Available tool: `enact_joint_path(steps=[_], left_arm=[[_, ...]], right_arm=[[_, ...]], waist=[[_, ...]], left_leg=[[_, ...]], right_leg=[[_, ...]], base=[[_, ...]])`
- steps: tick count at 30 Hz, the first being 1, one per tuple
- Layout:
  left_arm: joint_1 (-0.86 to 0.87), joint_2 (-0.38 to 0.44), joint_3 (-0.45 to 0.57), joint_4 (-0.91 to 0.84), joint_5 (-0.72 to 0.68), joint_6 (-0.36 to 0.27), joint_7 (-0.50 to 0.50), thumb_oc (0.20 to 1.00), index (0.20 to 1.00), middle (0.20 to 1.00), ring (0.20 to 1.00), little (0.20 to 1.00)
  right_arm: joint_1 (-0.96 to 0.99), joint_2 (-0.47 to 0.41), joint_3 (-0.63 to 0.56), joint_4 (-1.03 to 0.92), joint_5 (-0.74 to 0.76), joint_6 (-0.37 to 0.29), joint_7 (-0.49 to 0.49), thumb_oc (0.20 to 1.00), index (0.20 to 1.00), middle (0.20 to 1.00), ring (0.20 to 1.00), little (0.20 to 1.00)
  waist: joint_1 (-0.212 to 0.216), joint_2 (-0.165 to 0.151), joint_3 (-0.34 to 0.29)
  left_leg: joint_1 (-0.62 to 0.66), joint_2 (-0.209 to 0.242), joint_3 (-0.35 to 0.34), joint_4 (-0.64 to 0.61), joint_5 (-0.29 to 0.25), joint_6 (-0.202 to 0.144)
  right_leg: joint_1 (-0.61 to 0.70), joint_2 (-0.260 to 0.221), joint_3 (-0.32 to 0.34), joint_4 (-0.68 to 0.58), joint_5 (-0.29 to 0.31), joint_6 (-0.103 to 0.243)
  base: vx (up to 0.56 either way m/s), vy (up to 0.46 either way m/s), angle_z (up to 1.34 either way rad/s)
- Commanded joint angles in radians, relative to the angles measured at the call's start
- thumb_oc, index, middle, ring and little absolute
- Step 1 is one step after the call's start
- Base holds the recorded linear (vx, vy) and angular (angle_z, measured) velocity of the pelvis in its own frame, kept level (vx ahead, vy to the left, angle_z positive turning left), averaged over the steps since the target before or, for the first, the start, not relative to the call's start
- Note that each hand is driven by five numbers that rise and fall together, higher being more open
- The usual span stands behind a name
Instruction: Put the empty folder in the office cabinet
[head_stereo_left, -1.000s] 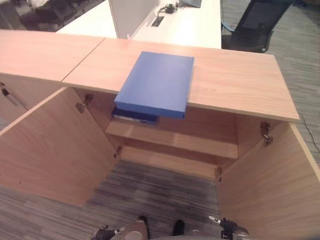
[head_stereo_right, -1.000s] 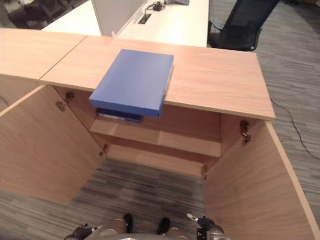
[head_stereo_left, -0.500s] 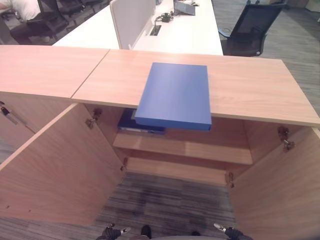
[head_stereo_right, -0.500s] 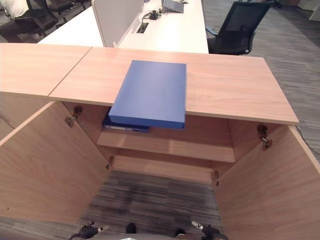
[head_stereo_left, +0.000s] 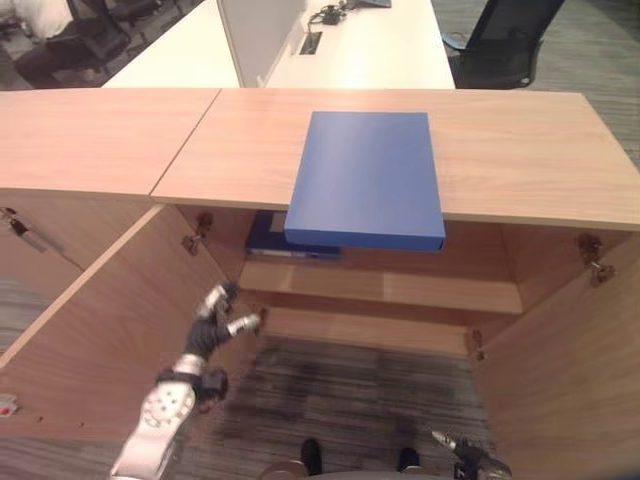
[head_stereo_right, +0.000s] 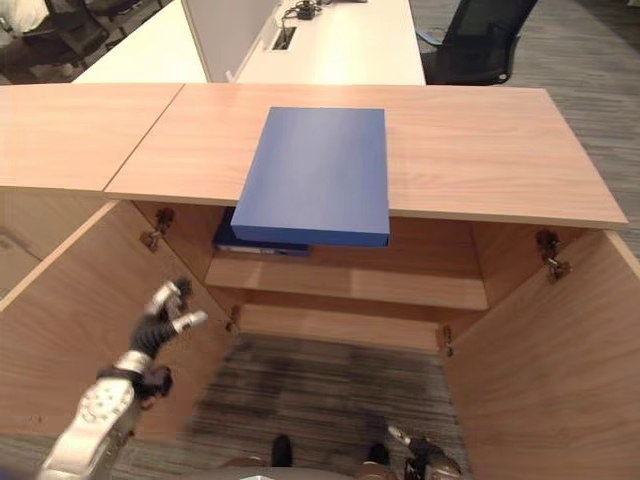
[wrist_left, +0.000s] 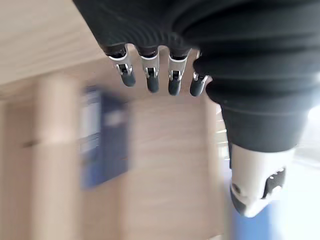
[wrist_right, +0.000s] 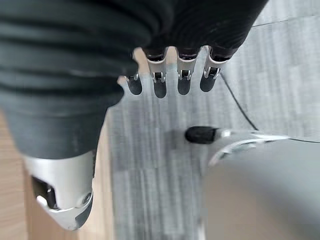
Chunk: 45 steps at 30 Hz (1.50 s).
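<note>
A flat blue folder (head_stereo_left: 366, 175) lies on the wooden cabinet top (head_stereo_left: 520, 150), its near end hanging over the front edge above the open compartment. A second blue folder (head_stereo_left: 285, 243) lies on the inner shelf (head_stereo_left: 420, 291) below it, and shows blurred in the left wrist view (wrist_left: 102, 140). My left hand (head_stereo_left: 216, 318) is raised in front of the open left door (head_stereo_left: 100, 330), open and holding nothing, well below and left of the top folder. Low at the bottom edge my right hand (head_stereo_left: 466, 461) hangs open and empty over the carpet.
Both cabinet doors stand wide open; the right door (head_stereo_left: 570, 380) flanks the gap. Behind the cabinet are a white desk (head_stereo_left: 360, 55) with a divider panel (head_stereo_left: 255, 30), a black office chair (head_stereo_left: 505, 40) and a seated person (head_stereo_left: 40, 30) at far left.
My left arm has risen into view, the hand now up by the left door. The camera has shifted; the folder on top has not moved.
</note>
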<state>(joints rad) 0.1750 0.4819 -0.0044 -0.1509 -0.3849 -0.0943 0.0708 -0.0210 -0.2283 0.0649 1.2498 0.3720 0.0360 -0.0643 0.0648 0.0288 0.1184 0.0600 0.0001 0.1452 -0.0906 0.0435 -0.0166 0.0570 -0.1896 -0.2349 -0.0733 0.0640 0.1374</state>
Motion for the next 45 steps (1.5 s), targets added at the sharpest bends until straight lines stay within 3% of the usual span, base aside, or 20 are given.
enact_joint_path(steps=[1, 5, 9, 14, 16, 17, 24, 35, 45], left_arm=[[-0.004, 0.001, 0.066, -0.068, 0.1, -0.101, 0.047, 1.0, 1.0, 1.0, 1.0, 1.0], [-0.02, -0.03, 0.159, -0.195, 0.325, -0.142, 0.23, 1.0, 1.0, 1.0, 1.0, 1.0], [-0.097, 0.024, 0.144, -0.22, 0.528, -0.131, 0.319, 1.0, 1.0, 1.0, 1.0, 1.0], [-0.314, 0.167, -0.024, -0.26, 0.729, -0.147, 0.301, 1.0, 1.0, 1.0, 1.0, 1.0], [-0.414, 0.208, -0.116, -0.27, 0.799, -0.156, 0.29, 1.0, 1.0, 1.0, 1.0, 1.0], [-0.52, 0.222, -0.216, -0.231, 0.835, -0.153, 0.283, 1.0, 1.0, 1.0, 1.0, 1.0], [-0.69, 0.239, -0.403, -0.102, 0.941, -0.14, 0.245, 1.0, 1.0, 1.0, 1.0, 1.0], [-0.761, 0.173, -0.525, 0.074, 1.038, -0.097, 0.217, 1.0, 1.0, 1.0, 1.0, 1.0], [-0.826, 0.106, -0.595, 0.259, 1.161, -0.032, 0.25, 1.0, 1.0, 1.0, 1.0, 1.0]], right_arm=[[-0.05, 0.058, 0.021, 0.029, -0.011, -0.009, 0.008, 1.0, 1.0, 1.0, 1.0, 1.0], [-0.025, 0.094, 0.049, 0.023, -0.004, -0.025, -0.005, 1.0, 1.0, 1.0, 1.0, 1.0], [-0.007, 0.105, 0.068, 0.014, -0.007, -0.042, -0.029, 1.0, 1.0, 1.0, 1.0, 1.0], [-0.007, 0.095, 0.089, 0.03, -0.026, -0.041, -0.038, 1.0, 1.0, 1.0, 1.0, 1.0], [-0.005, 0.089, 0.1, 0.041, -0.033, -0.043, -0.041, 1.0, 1.0, 1.0, 1.0, 1.0], [-0.008, 0.084, 0.106, 0.051, -0.036, -0.042, -0.044, 1.0, 1.0, 1.0, 1.0, 1.0], [-0.02, 0.065, 0.11, 0.065, -0.027, -0.035, -0.042, 1.0, 1.0, 1.0, 1.0, 1.0], [-0.03, 0.058, 0.108, 0.09, -0.021, -0.026, -0.045, 1.0, 1.0, 1.0, 1.0, 1.0], [-0.036, 0.055, 0.118, 0.101, -0.02, -0.024, -0.055, 1.0, 1.0, 1.0, 1.0, 1.0]], waist=[[0.014, -0.057, -0.026], [0.023, -0.076, -0.026], [0.018, -0.089, -0.03], [-0.012, -0.095, -0.051], [-0.026, -0.096, -0.06], [-0.037, -0.095, -0.066], [-0.059, -0.092, -0.073], [-0.073, -0.092, -0.077], [-0.082, -0.09, -0.08]], left_leg=[[-0.035, -0.014, -0.02, 0.003, -0.072, 0.004], [-0.032, -0.009, -0.024, 0.003, -0.077, -0.003], [-0.029, -0.003, -0.026, 0.003, -0.077, -0.013], [-0.01, -0.002, -0.02, 0.003, -0.087, -0.019], [-0.001, -0.002, -0.014, 0.003, -0.092, -0.017], [0.002, -0.003, -0.01, 0.003, -0.094, -0.014], [0.011, -0.005, 0.001, 0.003, -0.1, -0.008], [0.022, -0.008, 0.01, 0.003, -0.105, -0.003], [0.033, -0.004, 0.019, 0.003, -0.108, -0.002]], right_leg=[[-0.004, -0.084, -0.024, 0.012, 0.079, 0.086], [0.007, -0.079, -0.037, -0.002, 0.072, 0.085], [0.017, -0.075, -0.046, -0.008, 0.065, 0.086], [0.03, -0.075, -0.049, -0.007, 0.064, 0.092], [0.034, -0.078, -0.047, -0.006, 0.067, 0.096], [0.033, -0.08, -0.043, -0.003, 0.069, 0.099], [0.026, -0.088, -0.035, 0.003, 0.079, 0.105], [0.032, -0.09, -0.03, -0.002, 0.08, 0.105], [0.038, -0.086, -0.026, -0.007, 0.08, 0.102]], base=[[0.02, -0.07, -0.05], [0.0, -0.063, -0.05], [0.0, -0.064, 0.02], [0.03, -0.036, 0.0], [0.02, 0.007, -0.01], [0.0, 0.0, 0.0], [0.0, 0.003, -0.01], [0.0, 0.0, 0.0], [0.0, -0.001, -0.02]])
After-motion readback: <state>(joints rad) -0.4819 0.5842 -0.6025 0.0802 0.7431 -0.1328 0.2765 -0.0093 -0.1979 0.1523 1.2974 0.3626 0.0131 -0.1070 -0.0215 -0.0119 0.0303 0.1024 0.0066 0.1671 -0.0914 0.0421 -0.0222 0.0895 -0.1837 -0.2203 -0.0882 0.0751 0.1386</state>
